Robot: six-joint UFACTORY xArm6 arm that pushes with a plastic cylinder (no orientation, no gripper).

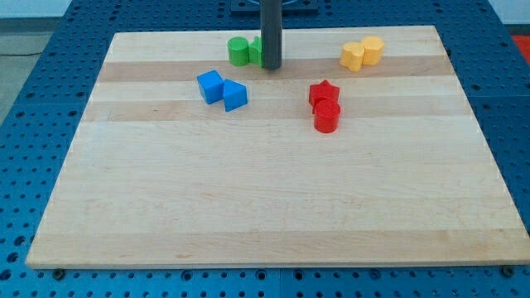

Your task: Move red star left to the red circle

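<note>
The red star (324,92) lies right of the board's centre, toward the view's top. The red circle (326,117), a short cylinder, sits just below it and touches it. My tip (272,66) is at the lower end of the dark rod near the view's top centre, up and to the left of the red star and apart from it. The tip stands right against the green blocks (246,51) and hides part of the right-hand one.
Two blue blocks (222,89) lie side by side to the left of the red pair. Two yellow blocks (362,53) sit at the view's top right. The wooden board (265,207) lies on a blue perforated table.
</note>
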